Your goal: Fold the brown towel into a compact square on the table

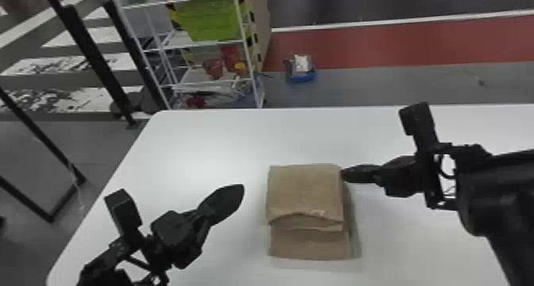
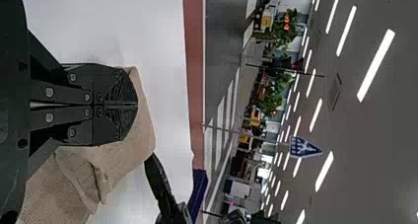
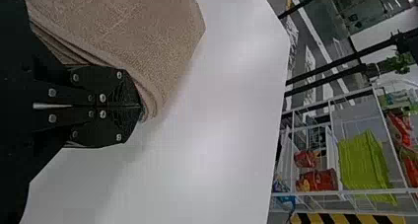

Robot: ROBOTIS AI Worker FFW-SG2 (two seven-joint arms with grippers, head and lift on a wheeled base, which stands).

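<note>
The brown towel [image 1: 306, 194] lies folded in a layered block on the white table, its upper fold stopping short of the near edge, where a lower layer shows. Left of it, apart from the towel, my left gripper [image 1: 237, 190] is shut with nothing between its fingers. My right gripper [image 1: 346, 174] is at the towel's far right corner. In the left wrist view, the left gripper [image 2: 137, 105] has its fingers together in front of the towel [image 2: 143, 135]. In the right wrist view, the right gripper [image 3: 140, 106] is shut, its tips against the layered side of the towel [image 3: 143, 31].
The white table [image 1: 206, 146] extends around the towel on all sides. Beyond its far left edge stands a white wire shelf [image 1: 248, 55] with a green bin [image 1: 210, 19]. A small blue object [image 1: 301, 76] sits on the floor behind the table.
</note>
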